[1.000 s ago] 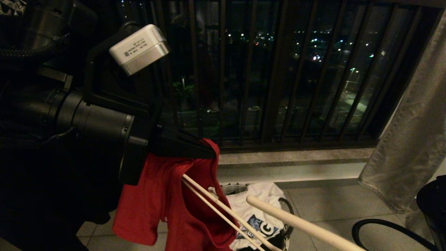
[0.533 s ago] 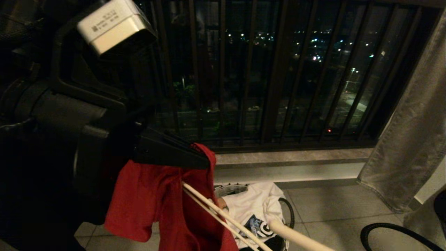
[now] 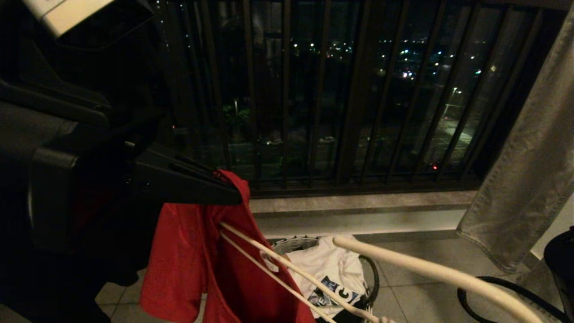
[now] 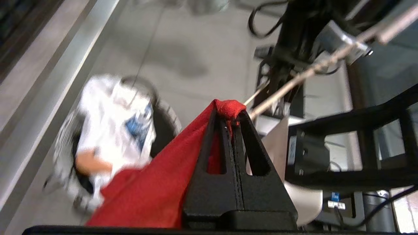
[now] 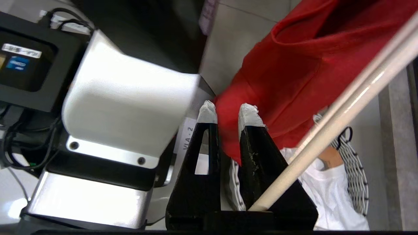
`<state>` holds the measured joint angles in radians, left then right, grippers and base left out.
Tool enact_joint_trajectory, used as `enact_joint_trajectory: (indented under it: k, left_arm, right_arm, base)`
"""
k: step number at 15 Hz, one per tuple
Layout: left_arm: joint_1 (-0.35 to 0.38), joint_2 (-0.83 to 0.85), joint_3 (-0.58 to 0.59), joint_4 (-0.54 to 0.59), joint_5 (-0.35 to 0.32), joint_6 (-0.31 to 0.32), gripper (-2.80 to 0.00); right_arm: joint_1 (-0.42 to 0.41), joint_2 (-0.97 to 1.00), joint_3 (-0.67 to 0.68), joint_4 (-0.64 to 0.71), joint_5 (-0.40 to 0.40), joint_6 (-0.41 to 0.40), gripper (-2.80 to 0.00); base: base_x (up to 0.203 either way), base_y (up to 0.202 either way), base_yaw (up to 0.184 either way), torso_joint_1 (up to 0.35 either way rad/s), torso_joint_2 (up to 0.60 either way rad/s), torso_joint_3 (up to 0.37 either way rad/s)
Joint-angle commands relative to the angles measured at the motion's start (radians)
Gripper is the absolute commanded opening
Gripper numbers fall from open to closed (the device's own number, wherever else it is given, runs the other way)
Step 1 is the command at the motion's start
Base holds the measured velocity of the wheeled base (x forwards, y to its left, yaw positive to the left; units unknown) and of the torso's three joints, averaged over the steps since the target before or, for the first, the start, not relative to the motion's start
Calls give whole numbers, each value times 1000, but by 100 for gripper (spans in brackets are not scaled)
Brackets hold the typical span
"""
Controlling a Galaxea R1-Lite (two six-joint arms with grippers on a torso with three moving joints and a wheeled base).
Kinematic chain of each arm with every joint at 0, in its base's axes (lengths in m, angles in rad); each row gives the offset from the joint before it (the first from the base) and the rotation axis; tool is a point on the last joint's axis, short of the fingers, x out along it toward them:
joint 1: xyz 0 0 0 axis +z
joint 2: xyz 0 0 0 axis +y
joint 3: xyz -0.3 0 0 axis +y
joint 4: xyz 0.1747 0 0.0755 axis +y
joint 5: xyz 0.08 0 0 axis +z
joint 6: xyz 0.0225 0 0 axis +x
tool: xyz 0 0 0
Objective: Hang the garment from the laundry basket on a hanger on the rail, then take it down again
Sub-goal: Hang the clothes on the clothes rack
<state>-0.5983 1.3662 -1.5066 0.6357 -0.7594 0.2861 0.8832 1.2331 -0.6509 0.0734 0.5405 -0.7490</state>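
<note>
Two pincers busy: left pincer (image 4: 228, 112) pinches shirt (image 3: 193, 264); right pincer (image 5: 227, 112), nearly closed, grips hanger (image 3: 287, 269). Step: threading hanger into shirt. Next: seat hanger inside collar.

The right gripper (image 5: 228, 112) shows two black fingers with white-taped tips (image 5: 207, 112), a narrow gap between them. The red T-shirt (image 5: 303, 68) hangs just beyond the tips — whether it touches them is unclear. A pale hanger (image 5: 343, 107) runs slantwise past one finger. Below lie the laundry basket (image 5: 354, 169) — white woven rim — and a white T-shirt (image 5: 326, 195) in it.
</note>
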Motion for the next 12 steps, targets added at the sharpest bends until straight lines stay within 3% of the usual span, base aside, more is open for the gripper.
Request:
enact_joint_trajectory:
  k: [1,6,12]
  left_arm:
    - [0,-26,-11,32,16,3,-280]
    - [0,-65,-35,77,242,13,-280]
    - [0,-62,-80,197,364,73,-280]
  right_arm:
    - [-4,19,-6,0,3,-4,-280]
    - [-48,67,-32,0,-4,-4,-280]
    - [-61,69,-35,2,-13,-6,-280]
  base:
    - [0,0,0,0,0,0]
    - [0,0,0,0,0,0]
    - [0,0,0,0,0,0]
